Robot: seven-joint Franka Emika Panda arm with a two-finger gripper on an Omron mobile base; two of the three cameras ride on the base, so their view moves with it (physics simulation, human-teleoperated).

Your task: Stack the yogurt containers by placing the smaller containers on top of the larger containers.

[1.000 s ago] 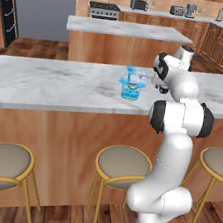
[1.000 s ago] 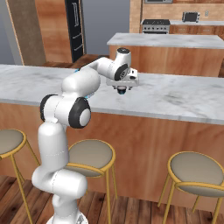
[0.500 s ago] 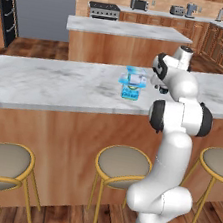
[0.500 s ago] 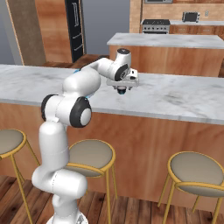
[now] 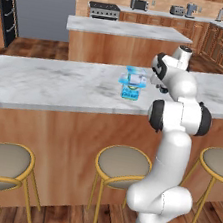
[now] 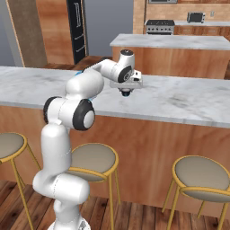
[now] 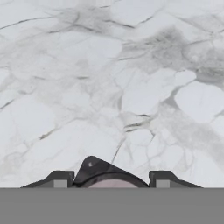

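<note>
Pale-blue plastic is what I go by: in the left base view, at upper centre on the grey-veined marble counter, I see a small pale-blue-and-white tapered yogurt cup apparently sitting on the bigger light-blue cup with the green-marked label, so I judge one stack made, though I can't confirm it is seated. My two-finger gripper sits low in the hand view over bare marble; whether its jaws are spread or pinching, I cannot tell.

Both base views share the counter; hand view looks down close.
</note>
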